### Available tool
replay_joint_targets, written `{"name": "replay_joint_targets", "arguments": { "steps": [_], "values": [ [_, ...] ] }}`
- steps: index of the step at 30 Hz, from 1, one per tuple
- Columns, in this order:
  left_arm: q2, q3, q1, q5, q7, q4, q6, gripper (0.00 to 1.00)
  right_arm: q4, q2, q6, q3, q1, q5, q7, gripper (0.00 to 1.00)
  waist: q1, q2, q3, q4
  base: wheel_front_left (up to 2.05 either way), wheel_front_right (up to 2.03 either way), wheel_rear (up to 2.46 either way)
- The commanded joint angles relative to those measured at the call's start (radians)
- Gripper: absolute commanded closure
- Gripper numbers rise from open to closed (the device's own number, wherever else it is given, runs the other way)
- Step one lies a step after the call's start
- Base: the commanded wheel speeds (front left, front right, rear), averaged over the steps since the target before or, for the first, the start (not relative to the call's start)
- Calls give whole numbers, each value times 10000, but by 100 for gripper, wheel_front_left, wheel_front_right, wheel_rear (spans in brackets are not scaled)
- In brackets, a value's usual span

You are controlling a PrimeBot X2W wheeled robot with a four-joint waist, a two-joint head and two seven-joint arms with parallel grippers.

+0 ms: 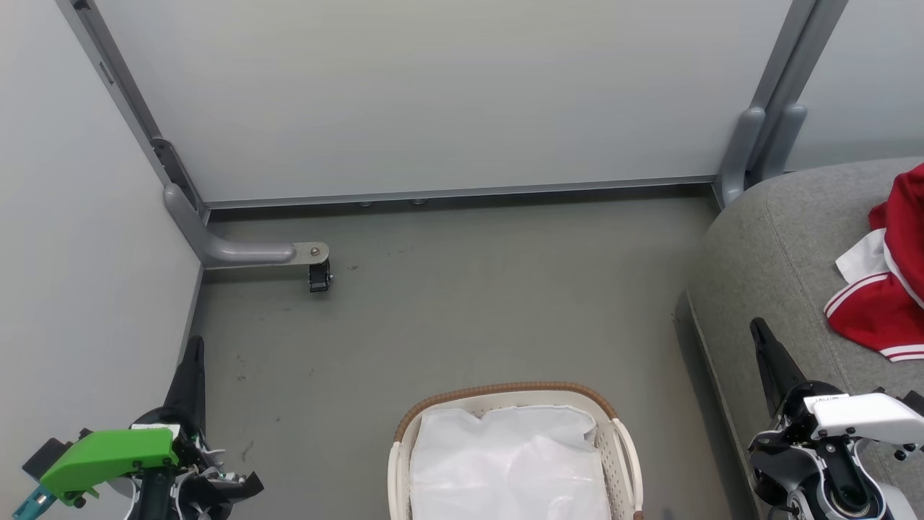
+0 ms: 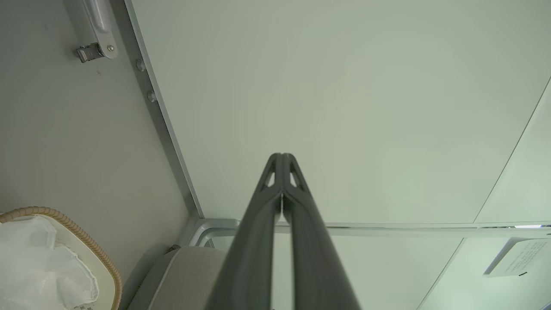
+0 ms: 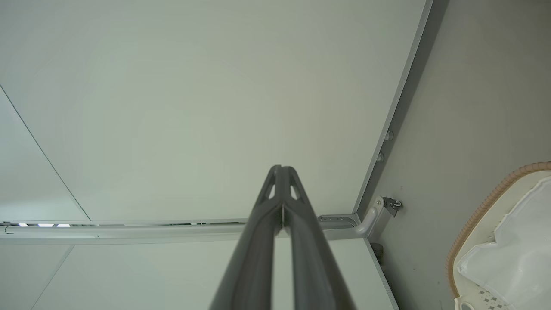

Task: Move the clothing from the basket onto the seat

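Red clothing [image 1: 889, 289] with white panels and striped trim lies on the grey seat [image 1: 772, 253] at the right edge of the head view. The cream basket [image 1: 505, 393] with a brown woven rim stands on the floor at the bottom centre, and inside it I see just the white liner [image 1: 509, 462]. My left gripper [image 1: 193, 347] rests at the lower left, shut with nothing between its fingers [image 2: 282, 160]. My right gripper [image 1: 758, 328] is at the lower right beside the seat's front edge, also shut and empty [image 3: 282, 171]. The basket rim [image 2: 64, 217] and liner show again in both wrist views [image 3: 486, 215].
Pale partition walls [image 1: 433, 94] close off the back and left. A grey wall foot with a small caster [image 1: 319, 276] juts onto the floor [image 1: 469, 303] at the back left. The seat's corner [image 2: 189, 271] shows to the left of the fingers in the left wrist view.
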Motion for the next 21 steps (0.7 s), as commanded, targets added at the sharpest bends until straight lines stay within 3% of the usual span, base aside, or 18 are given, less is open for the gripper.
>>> {"name": "replay_joint_targets", "arguments": {
  "steps": [1, 21],
  "values": [
    [58, 19, -111, -31, 42, -25, -50, 100, -40, -63, -7, -23, 103, 35, 12, 100, 0, 82, 0, 0, 0, 0, 0],
    [58, 19, -111, -30, 41, -26, -50, 100, -40, -63, -7, -22, 104, 35, 11, 100, 0, 82, 0, 0, 0, 0, 0]
  ]
}}
